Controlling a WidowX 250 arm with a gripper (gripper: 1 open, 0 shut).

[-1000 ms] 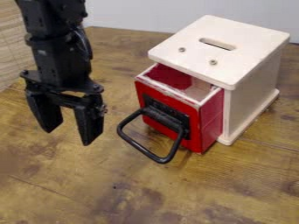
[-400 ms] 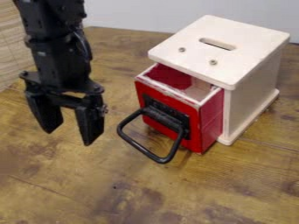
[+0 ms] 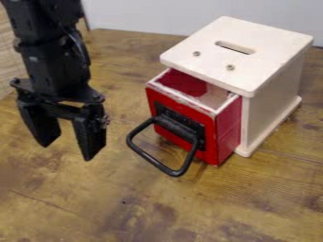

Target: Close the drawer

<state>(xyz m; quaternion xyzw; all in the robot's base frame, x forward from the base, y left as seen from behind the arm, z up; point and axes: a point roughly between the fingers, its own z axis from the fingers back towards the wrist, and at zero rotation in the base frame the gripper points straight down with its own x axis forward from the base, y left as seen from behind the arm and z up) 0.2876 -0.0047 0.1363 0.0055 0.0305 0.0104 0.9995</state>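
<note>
Worn wooden table (image 3: 76,203) with a scuffed, streaky grain takes up most of the scene, and a pale wall runs along the back. On the right side of it sits a small cream wooden box (image 3: 271,66) — blocky, smooth-painted, with rounded corners, a narrow slot cut in the top and a couple of small dark dots near the front edge of the lid.

Sticking out of its front, toward the lower left, is the drawer (image 3: 190,113) — glossy red, shiny enough to catch the light. It's pulled partway out, so you can see down into the open red cavity just under the box's top. Its long axis runs across the box front, and it faces out toward the near-left part of the table. A big black loop handle (image 3: 161,144), a rounded rectangle of thin bar, hangs off the front and angles down to the table.

Off to the left stands the black robot arm, chunky and matte, pointing straight down. Its gripper (image 3: 60,137) has two thick dark fingers (image 3: 91,139) spread apart with nothing between them, hovering just above the table, near the handle but not touching it.
</note>
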